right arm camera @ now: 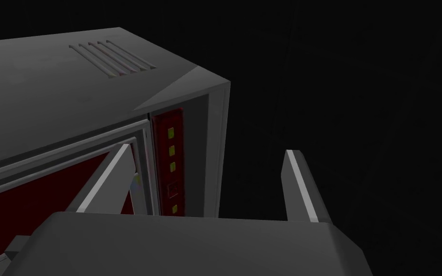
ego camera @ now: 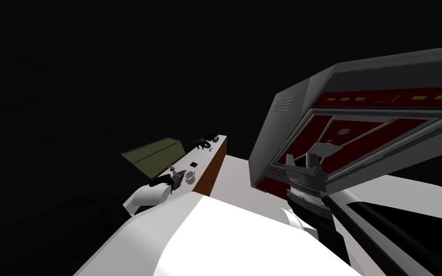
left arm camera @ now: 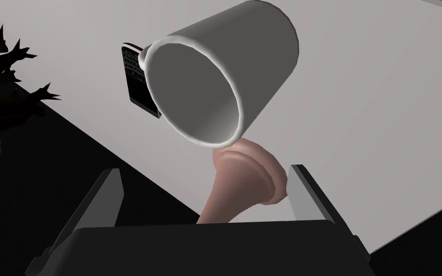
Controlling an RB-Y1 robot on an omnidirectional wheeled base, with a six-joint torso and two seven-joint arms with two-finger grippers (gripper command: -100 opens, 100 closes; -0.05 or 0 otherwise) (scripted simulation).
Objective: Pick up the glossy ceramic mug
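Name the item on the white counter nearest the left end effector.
The pink trumpet-shaped piece, between the open fingers; the white mug, black keypad and dark plant lie farther off.

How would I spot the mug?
Find the long white counter with a reddish-brown side. Just past the left claw is the mug. It's the only round, hollow white thing, beside a pink horn shape and a flat black keypad.

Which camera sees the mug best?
The left wrist view: the mug is large there, its open mouth plain, just beyond the left gripper's open fingers. The head view shows it tiny on the white counter. The right wrist view faces a grey appliance.
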